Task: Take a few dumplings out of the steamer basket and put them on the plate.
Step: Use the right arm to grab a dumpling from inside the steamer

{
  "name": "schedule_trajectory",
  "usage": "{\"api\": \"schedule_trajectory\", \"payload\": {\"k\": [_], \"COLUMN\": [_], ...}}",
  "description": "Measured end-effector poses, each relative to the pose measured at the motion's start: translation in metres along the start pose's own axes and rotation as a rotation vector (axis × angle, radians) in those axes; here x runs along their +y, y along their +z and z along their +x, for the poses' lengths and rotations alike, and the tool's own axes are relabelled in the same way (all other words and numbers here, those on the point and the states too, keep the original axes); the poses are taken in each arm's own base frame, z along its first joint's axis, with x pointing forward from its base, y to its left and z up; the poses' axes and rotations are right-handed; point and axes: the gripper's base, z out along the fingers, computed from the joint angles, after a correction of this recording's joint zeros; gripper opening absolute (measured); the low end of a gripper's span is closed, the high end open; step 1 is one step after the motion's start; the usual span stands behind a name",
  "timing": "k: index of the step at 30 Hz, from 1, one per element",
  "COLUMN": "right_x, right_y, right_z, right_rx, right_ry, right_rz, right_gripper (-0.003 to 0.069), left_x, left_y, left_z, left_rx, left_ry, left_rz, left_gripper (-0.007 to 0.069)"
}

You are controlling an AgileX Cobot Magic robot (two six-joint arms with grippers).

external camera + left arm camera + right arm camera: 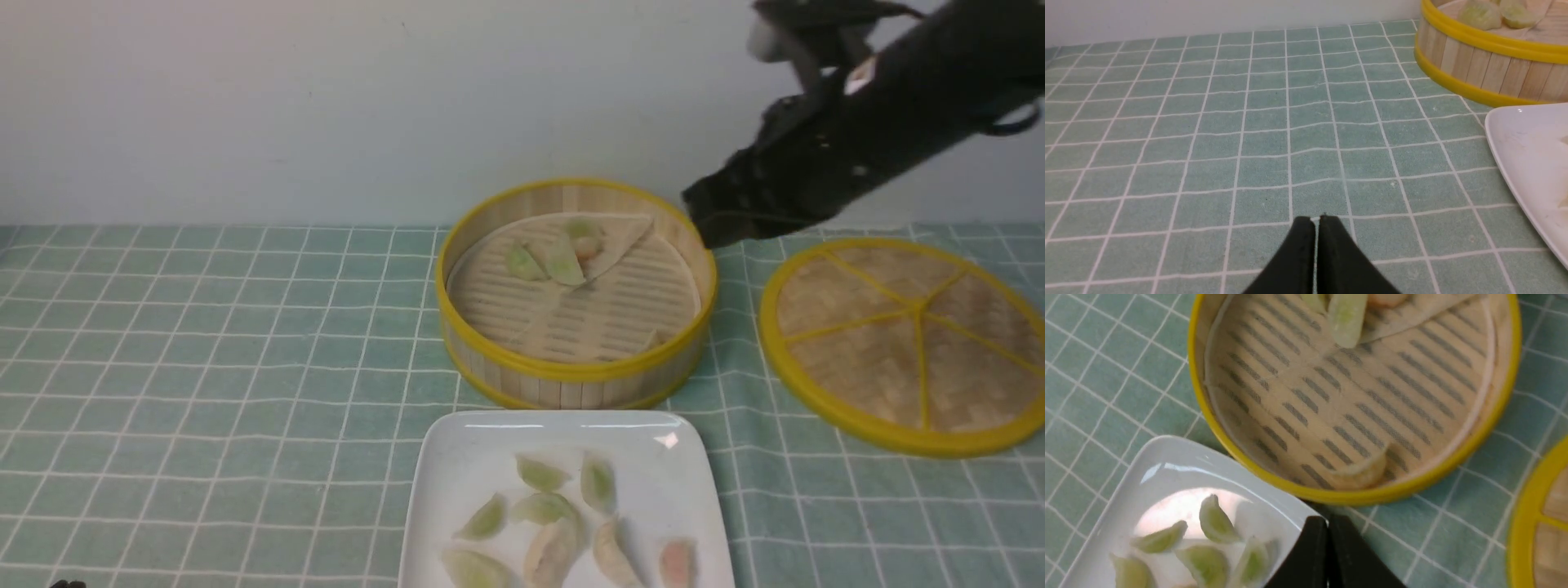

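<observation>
Hovering beside the far right rim of the round yellow-rimmed bamboo steamer basket, your right gripper shows black jaws pressed together on nothing, while your left gripper, likewise clenched and empty, sits low over the green checked tablecloth, left of the glossy white rounded-square plate. Four small crescent-shaped translucent dumplings, mostly pale green, cluster at the basket's far side; about eight more lie on the plate, just in front of the basket. The flat woven yellow-rimmed lid lies on the cloth to the basket's right.
</observation>
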Motion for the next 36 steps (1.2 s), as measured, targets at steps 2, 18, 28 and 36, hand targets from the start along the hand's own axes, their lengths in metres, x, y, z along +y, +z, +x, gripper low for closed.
{"api": "schedule_trajectory", "payload": {"k": [2,18,28,36], "right_x": [0.0,-0.027,-0.038,-0.04], "right_y": [0.017,0.172,0.218,0.221], "right_z": [-0.01,-0.053,-0.047,-0.049], "right_rx": [0.006,0.124,0.111,0.078], "right_ry": [-0.002,-0.018,-0.018,-0.039], "right_rz": [-0.011,-0.043,-0.028,-0.022], "right_gripper": [-0.001,0.0328,0.0477,0.0277], "left_x": [0.0,0.0,0.0,0.0], "left_y": [0.0,0.0,0.0,0.0], "left_z": [0.0,0.0,0.0,0.0], "left_rx": [0.0,0.0,0.001,0.001], "left_ry": [0.0,0.0,0.0,0.0], "left_rz": [0.0,0.0,0.0,0.0], "left_gripper": [-0.0006,-0.0006,-0.0006,-0.0006]}}
